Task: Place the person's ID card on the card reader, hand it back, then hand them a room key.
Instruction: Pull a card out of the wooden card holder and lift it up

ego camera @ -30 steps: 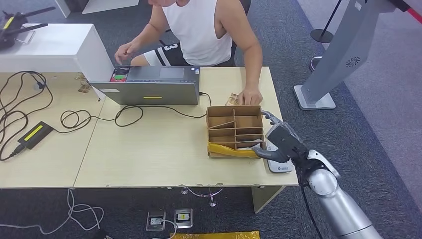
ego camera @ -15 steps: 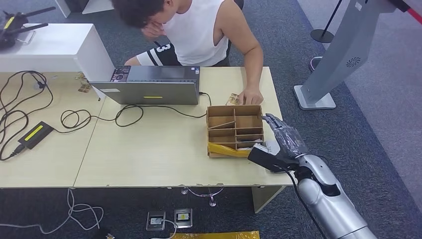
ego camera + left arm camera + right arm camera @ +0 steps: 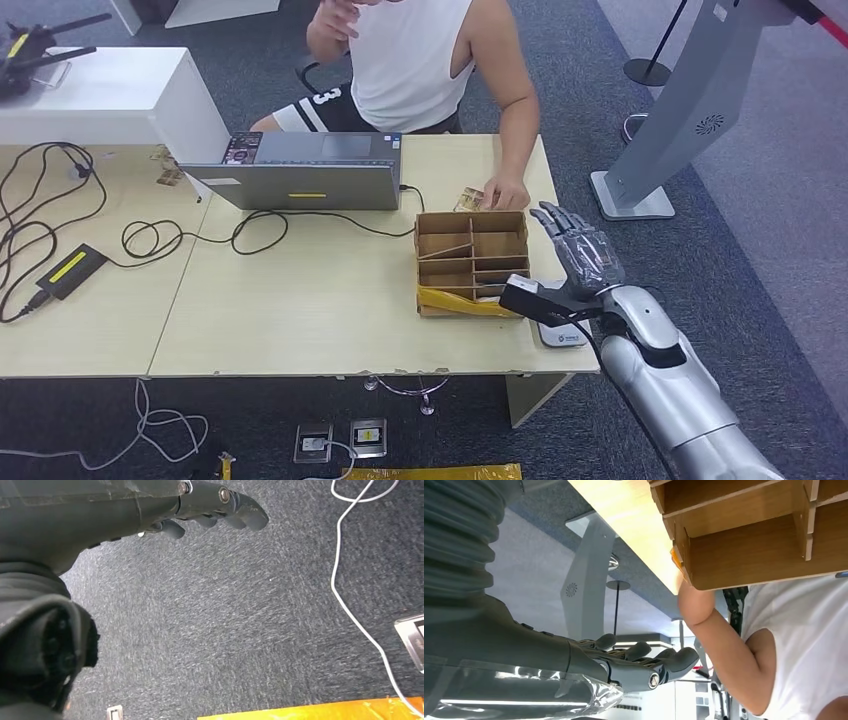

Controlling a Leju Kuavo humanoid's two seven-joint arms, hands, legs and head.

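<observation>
The right hand (image 3: 580, 262) hovers empty beside the cardboard organizer (image 3: 472, 262), fingers straight and spread. The left hand (image 3: 210, 507) hangs over carpet, fingers loosely extended, holding nothing.

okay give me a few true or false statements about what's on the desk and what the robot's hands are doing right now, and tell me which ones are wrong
1. The robot's right hand is raised beside the cardboard divider box, fingers spread, holding nothing. True.
2. The laptop sits inside the cardboard divider box. False: it stands on the table, apart from the box.
3. The person's hand rests on the table just behind the box. True.
4. The robot's left hand grips a card. False: it hangs empty above the carpet.
5. A card reader lies near the table's edge by the right hand. True.
</observation>
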